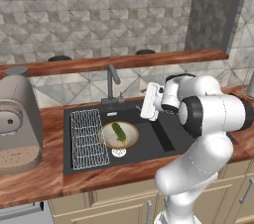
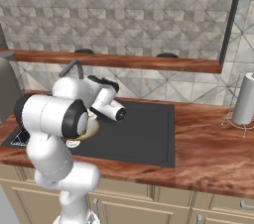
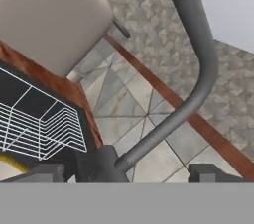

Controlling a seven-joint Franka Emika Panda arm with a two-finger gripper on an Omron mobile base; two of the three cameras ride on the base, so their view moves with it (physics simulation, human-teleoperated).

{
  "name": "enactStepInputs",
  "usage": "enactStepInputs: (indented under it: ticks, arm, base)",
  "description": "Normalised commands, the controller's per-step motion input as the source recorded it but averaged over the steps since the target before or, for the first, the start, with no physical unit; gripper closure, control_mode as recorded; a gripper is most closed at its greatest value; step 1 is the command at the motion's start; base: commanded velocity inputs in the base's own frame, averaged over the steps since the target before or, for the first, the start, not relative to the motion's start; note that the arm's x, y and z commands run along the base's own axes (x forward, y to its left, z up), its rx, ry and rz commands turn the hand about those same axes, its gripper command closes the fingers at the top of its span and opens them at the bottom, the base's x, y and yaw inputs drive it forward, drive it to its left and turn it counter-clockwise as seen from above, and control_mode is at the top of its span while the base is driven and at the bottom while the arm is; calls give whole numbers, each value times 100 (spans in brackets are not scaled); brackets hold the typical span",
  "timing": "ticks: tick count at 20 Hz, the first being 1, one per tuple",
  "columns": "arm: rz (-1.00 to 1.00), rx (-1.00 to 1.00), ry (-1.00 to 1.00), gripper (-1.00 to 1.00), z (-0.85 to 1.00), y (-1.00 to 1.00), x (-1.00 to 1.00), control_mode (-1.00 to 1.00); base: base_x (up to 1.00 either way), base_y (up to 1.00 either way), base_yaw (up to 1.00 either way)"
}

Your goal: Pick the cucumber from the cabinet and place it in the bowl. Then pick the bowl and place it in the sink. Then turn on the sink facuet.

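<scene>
The sink faucet [image 3: 198, 64] rises between my wide-open fingertips [image 3: 42, 172], since cucumber [image 1: 119, 131] and bowl [image 1: 130, 138] already lie in the sink [image 1: 163, 139].

The sink [image 1: 149, 136] is set into the table [image 1: 49, 178]. Inside the sink, a wire rack [image 1: 89, 139] lies at its left end, with the bowl [image 1: 130, 139] just right of the rack and the cucumber [image 1: 119, 131] in the bowl. The sink facuet [image 1: 111, 84] stands behind the sink. A large appliance [image 1: 17, 124], perhaps a coffee machine, sits on the table left of the sink.
</scene>
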Motion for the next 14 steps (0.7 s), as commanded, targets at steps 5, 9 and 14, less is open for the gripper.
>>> enactStepInputs:
  ticks: [5, 9, 14]
  arm:
    - [-2, 35, 12, -100, -7, 6, 66, -100]
    - [0, 17, 13, -100, -3, 0, 19, -100]
    - [-1, 9, 5, -100, -2, 5, 6, -100]
  base:
    - [0, 0, 0]
    - [0, 0, 0]
    - [0, 0, 0]
